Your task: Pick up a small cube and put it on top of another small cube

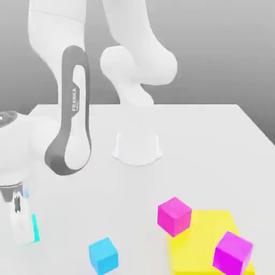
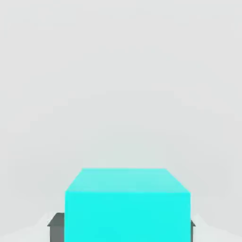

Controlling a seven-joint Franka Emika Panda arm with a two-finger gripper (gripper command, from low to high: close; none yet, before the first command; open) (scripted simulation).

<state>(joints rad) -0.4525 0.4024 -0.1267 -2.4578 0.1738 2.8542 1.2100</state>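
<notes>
Lift step, by the look of it: the gripper (image 1: 24,225) is raised above the table (image 1: 215,139) on the exterior view's left, near the front edge, and it's clamped on the small turquoise cube (image 1: 35,226). In the hand view that cube (image 2: 127,203) sits right between the dark finger pads (image 2: 56,226), which press its two sides, so I read the jaws as closed on it, not loose. The cube seems to be off the table surface, already lifted. Next move, as I judge it: carry toward the exterior view's right, then set it down square on another cube. The sky-blue cube (image 1: 103,254) is nearest. The magenta cube (image 1: 174,215) at the edge of the yellow plate (image 1: 207,241) and the second magenta cube (image 1: 232,253) on that plate are further off. Which one is the target I can't tell. Placement needs edges aligned before release, or the cube tips off. Hard to read: in the exterior view the fingers cover most of the turquoise cube, only a thin sliver shows. The arm's grey-banded link (image 1: 72,113) blocks part of the table behind it. The hand view cuts off the cube's lower part and most of each pad, so height above the table is a guess.
</notes>
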